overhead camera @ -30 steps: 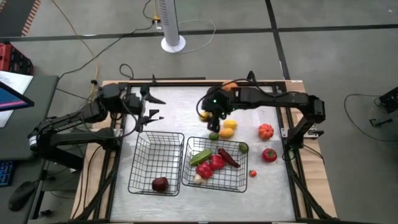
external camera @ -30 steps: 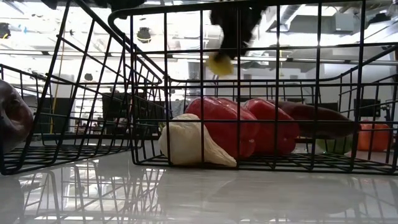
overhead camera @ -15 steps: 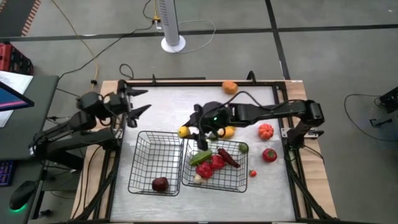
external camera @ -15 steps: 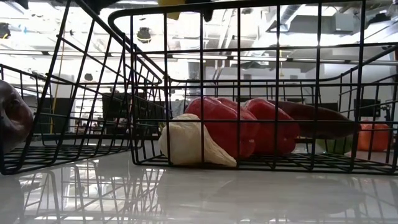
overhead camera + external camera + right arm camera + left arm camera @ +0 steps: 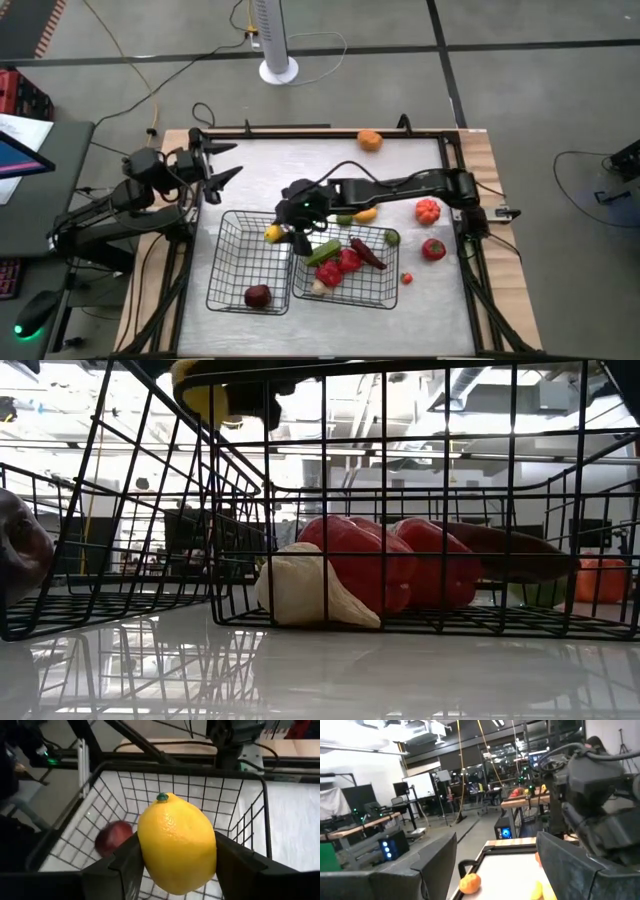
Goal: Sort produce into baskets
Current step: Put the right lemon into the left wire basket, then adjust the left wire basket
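Observation:
My right gripper point(image 5: 283, 232) is shut on a yellow lemon point(image 5: 271, 233) above the far right corner of the left wire basket point(image 5: 232, 262). That basket holds a dark red apple point(image 5: 258, 295). The right basket point(image 5: 384, 290) holds red peppers point(image 5: 340, 265), a green piece and a white garlic point(image 5: 300, 592). Loose produce lies on the table: an orange point(image 5: 370, 140), a yellow piece point(image 5: 365, 214) and an orange-red tomato point(image 5: 428, 210). My left gripper point(image 5: 228, 162) is open and empty above the table's far left. My right gripper pinches the lemon's two opposite sides point(image 5: 147, 860) between its two fingers point(image 5: 125, 865). The lemon's green stem end point(image 5: 161, 797) points away from the wrist. The lemon hangs clear above the left basket, touching nothing else.
A red piece point(image 5: 433, 249), a green one point(image 5: 391, 237) and a small red one point(image 5: 407, 278) lie right of the right basket. A green piece point(image 5: 345, 219) lies under my right arm. Bare table lies between my left gripper and the baskets.
My right gripper has carried the lemon from the table's far middle toward the left and near edges, and is still moving over the left basket's far right corner. My left gripper drew back toward the table's far left about a second ago and has since kept still.

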